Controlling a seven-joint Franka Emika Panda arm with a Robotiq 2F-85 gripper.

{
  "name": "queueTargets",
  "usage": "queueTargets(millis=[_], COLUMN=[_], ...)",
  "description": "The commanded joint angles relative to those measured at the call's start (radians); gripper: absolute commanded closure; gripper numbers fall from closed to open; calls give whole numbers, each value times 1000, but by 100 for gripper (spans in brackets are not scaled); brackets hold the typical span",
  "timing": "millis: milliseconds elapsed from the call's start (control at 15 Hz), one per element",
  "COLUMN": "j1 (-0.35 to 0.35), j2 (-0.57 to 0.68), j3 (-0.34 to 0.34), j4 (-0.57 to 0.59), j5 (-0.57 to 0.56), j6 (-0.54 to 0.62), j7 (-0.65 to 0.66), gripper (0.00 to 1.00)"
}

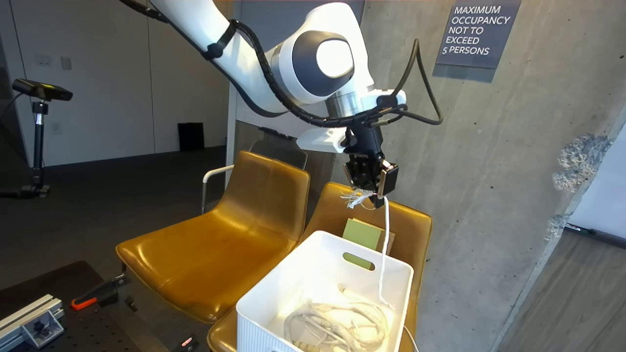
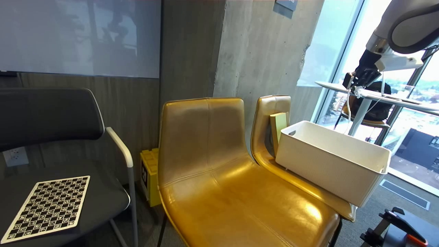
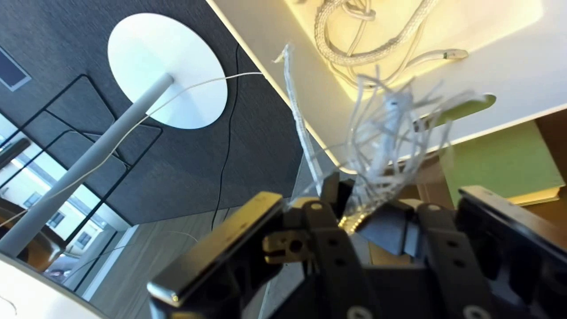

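Note:
My gripper (image 3: pixel 356 206) is shut on a white frayed rope (image 3: pixel 390 128), whose loose fibres spread out beyond the fingertips in the wrist view. In both exterior views the gripper (image 1: pixel 377 196) (image 2: pixel 355 85) is above the far end of a white bin (image 1: pixel 318 266) (image 2: pixel 319 168). A white strand (image 1: pixel 385 244) hangs from the gripper down into the bin. This strand (image 3: pixel 299 119) also shows beside the fingers in the wrist view. More pale coiled ropes (image 1: pixel 337 325) (image 3: pixel 354 57) lie in the bin. The exact grip point between the fingers is partly hidden.
The bin stands on a tan chair. A green book (image 1: pixel 361 233) leans against the backrest behind it. A second tan chair (image 1: pixel 215 249) stands beside it. A concrete wall (image 1: pixel 489 171) is behind the arm. A round white table (image 2: pixel 334 86) and a thin white cord (image 3: pixel 195 86) are nearby.

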Motion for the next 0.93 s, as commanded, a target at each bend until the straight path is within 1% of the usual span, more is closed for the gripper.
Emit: queueTargets(millis=[0,133,200,333,400,667,800,867], j1=[8,8,8,6,5,5,7,6], j2=[-61,-66,-65,-65,-65,-69,-83,-96], j3=[18,25,26,29,29,33,46,62], j4=[-70,-85,-89,-96,-99,-110,-127,-140], j5=[-19,-18,-18,-16,-14,-3,19,55], j6=[-2,-1,-1,-2,-3,-6,-15,-37], j7=[10,11,15,17,17,10,-5,-32], gripper=[98,98,72,63,54,27,12,3])
